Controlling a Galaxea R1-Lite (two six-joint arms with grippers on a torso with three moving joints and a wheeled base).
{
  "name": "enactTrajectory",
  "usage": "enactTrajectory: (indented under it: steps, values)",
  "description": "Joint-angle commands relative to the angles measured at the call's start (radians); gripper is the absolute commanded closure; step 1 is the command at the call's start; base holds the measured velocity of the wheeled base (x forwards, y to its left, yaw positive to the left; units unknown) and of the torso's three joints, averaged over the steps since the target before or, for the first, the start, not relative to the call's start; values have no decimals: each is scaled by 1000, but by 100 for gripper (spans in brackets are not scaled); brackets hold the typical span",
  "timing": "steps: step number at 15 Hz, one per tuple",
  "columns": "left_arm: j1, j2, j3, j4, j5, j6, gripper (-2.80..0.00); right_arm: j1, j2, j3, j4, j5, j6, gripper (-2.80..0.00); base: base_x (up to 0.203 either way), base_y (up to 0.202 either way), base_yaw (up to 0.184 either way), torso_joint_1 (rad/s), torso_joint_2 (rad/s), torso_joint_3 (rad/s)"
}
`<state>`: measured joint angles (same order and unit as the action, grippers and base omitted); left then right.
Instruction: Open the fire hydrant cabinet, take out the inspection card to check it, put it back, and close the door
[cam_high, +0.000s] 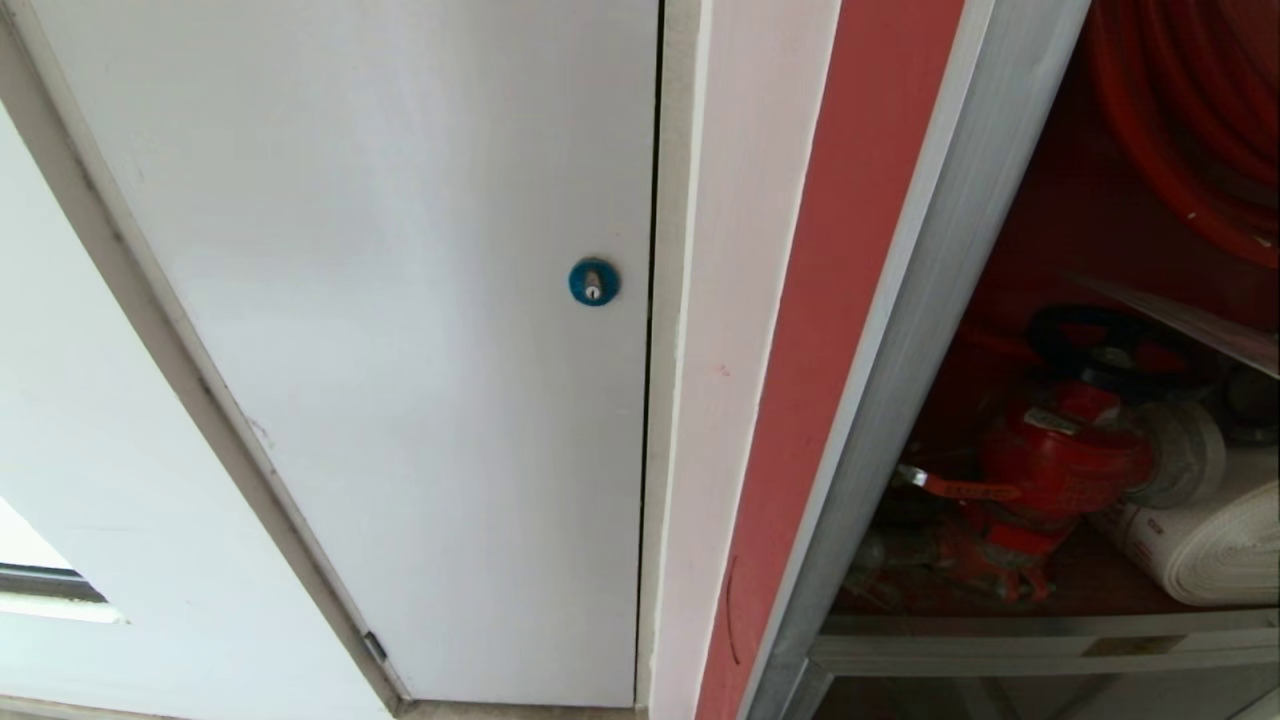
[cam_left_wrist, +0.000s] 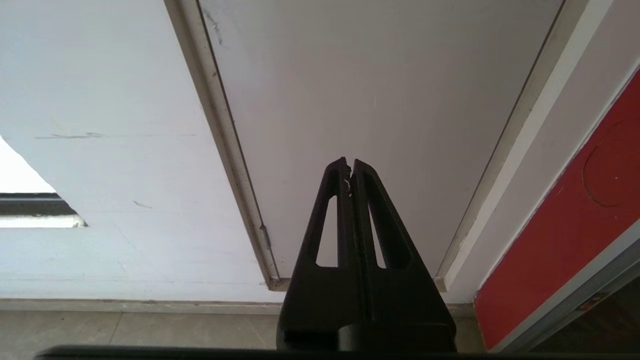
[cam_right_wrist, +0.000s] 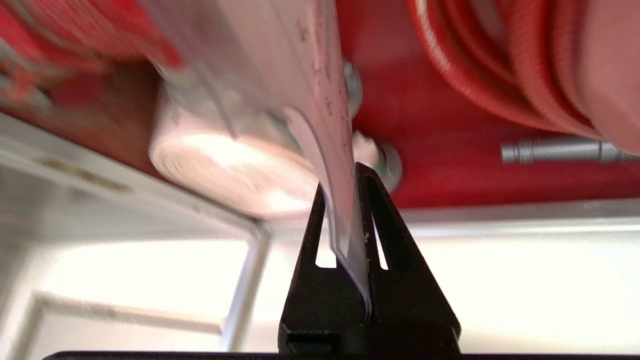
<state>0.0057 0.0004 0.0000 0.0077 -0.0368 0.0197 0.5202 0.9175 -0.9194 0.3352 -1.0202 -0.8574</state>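
While my head cam is mostly staring at the plain white panel (cam_high: 380, 330) with its round blue lock (cam_high: 593, 281) sitting around 11 o'clock of the picture's centre, the fire hydrant cabinet (cam_high: 850, 300) takes up everything from 2 to 5 o'clock, standing open so I can see right inside; the red valve (cam_high: 1060, 460) sits low in there, the white rolled hose (cam_high: 1200, 540) lies just beside it at its 4 o'clock, and the red hose reel (cam_high: 1190, 120) hangs up at about 1 o'clock; neither of my arms shows up in the head view, fyi; over on the right wrist cam, my right gripper (cam_right_wrist: 344, 182) has its fingers pinched tight on the inspection card (cam_right_wrist: 320, 100), which is a thin white sheet with small dark print, clamped by one edge and sticking out past the fingertips toward 11 o'clock, a bit blurry; behind the card there's the end of the hose roll and the red coils at 1 to 2 o'clock, plus a grey metal nozzle (cam_right_wrist: 555, 150) lying at 3 o'clock; my left gripper (cam_left_wrist: 349, 165) is parked, fingers pressed together with nothing between them, pointing at the white panel just above the floor (cam_left_wrist: 125, 330).
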Motion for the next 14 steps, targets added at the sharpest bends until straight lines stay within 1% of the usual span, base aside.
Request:
enactTrajectory:
  steps: [1,2,4,6,8,10,12,14]
  values:
    - [0,1,0,0,0,0,0,-90,98,-32,1,-6,-8,0,0,0,0,0,0,0]
    - [0,1,0,0,0,0,0,-116,116,-49,1,-5,-11,0,0,0,0,0,0,0]
    - [0,1,0,0,0,0,0,-154,128,-56,0,10,-41,0,0,0,0,0,0,0]
    - [0,0,0,0,0,0,0,-178,131,-66,-2,48,-63,0,0,0,0,0,0,0]
    - [0,1,0,0,0,0,0,-246,155,-94,-2,69,-81,0,0,0,0,0,0,0]
    - [0,1,0,0,0,0,0,-264,156,-110,-1,87,-116,0,0,0,0,0,0,0]
    - [0,1,0,0,0,0,0,-312,158,-105,0,134,-128,0,0,0,0,0,0,0]
    - [0,1,0,0,0,0,0,-359,163,-111,-2,175,-159,0,0,0,0,0,0,0]
